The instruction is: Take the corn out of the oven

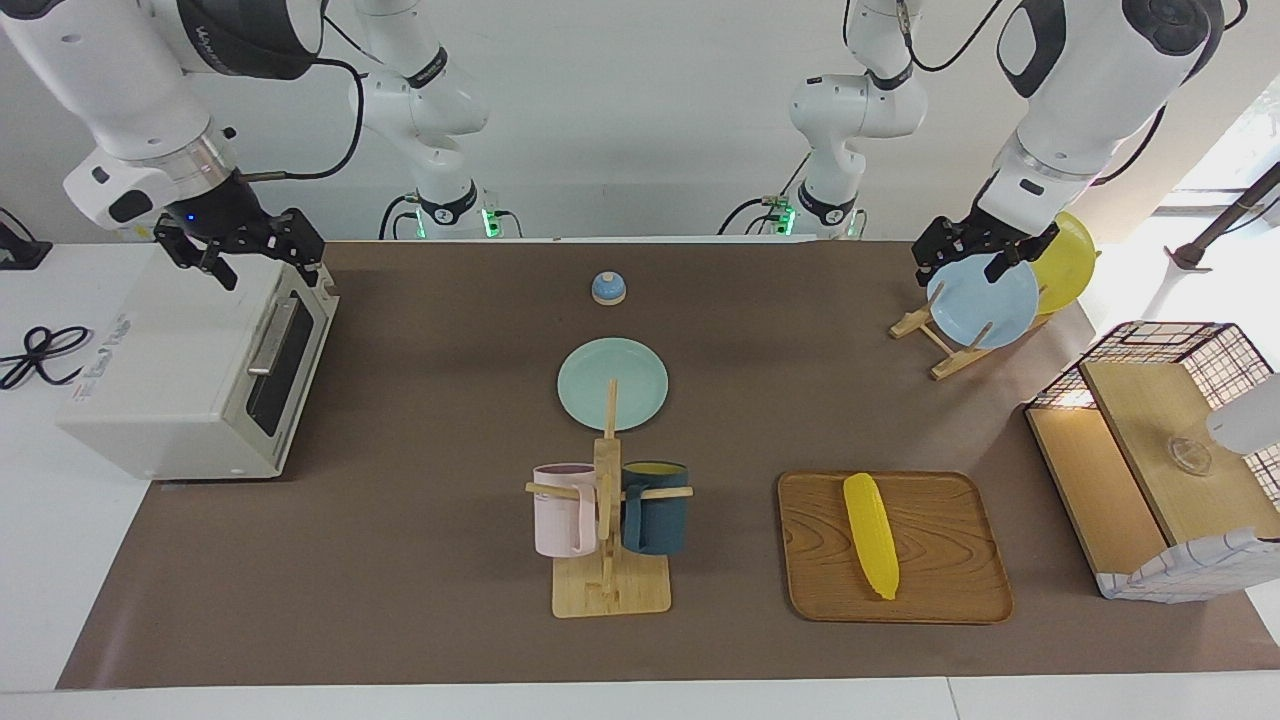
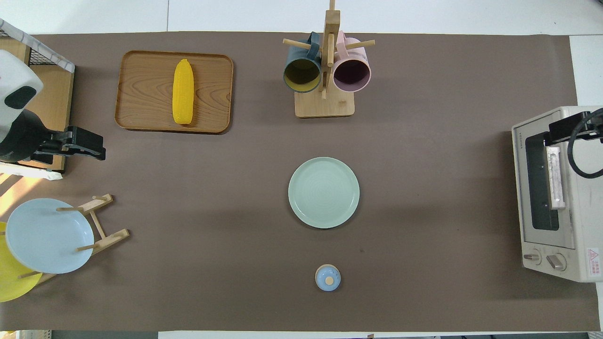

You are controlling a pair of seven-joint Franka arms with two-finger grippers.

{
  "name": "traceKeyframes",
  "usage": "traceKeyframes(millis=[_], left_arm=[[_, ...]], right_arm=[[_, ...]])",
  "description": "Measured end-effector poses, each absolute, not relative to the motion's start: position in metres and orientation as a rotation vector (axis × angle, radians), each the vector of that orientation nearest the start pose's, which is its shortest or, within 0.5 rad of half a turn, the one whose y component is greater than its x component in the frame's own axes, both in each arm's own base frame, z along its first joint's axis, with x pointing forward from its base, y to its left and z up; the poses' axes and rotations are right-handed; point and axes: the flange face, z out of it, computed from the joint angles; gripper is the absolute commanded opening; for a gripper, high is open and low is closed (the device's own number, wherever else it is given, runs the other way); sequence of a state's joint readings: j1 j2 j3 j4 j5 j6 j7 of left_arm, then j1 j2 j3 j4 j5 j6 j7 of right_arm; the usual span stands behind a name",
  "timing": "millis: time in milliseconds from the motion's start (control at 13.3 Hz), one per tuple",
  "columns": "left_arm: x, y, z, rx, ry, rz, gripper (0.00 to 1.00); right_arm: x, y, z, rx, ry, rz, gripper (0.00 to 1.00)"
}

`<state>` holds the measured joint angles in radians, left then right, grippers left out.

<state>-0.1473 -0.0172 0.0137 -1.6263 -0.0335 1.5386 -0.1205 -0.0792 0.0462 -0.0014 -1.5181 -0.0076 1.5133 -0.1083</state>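
Facing view first: corn (image 1: 871,535) isn't in the oven (image 1: 190,375). It's lying flat on the wooden tray (image 1: 940,590), toward the left arm's end of the table, farther from the robots than the plate rack (image 1: 945,345). Oven door looks shut, handle across its front. I read the task as done, or mismatched with the scene.

Right gripper (image 1: 262,250) hangs over the oven's top edge near the door. Its fingers stand fully open. Left gripper (image 1: 985,258) is up over the plate rack, in front of the blue plate (image 1: 985,300). Its fingers are fully open too. Neither appears to hold anything.

Overhead view: corn (image 2: 183,92) has its long axis running nearer-to-farther from the robots, pointed tip at the farther end. Left gripper (image 2: 85,143) is the near one by a wide margin, with the cob farther out and toward table centre from it. The right arm's at the oven (image 2: 558,197), well apart from the tray (image 2: 141,113).

If the cob needs handling again, my call is the left arm, closing across its width.
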Motion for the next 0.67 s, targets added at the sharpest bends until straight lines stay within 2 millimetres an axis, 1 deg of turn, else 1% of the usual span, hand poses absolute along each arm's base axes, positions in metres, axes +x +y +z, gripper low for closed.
traceKeyframes(millis=[225,675], left_arm=[[0.538,-0.0767,0.6015,-3.161,0.022,0.138,1.0],[0.5381,-0.0728,0.5996,-3.16,0.009,0.146,1.0]], right_arm=[[0.5614,-0.0408,0.6194,-3.143,-0.058,0.078,1.0],[0.5613,-0.0402,0.6201,-3.143,-0.06,0.076,1.0]])
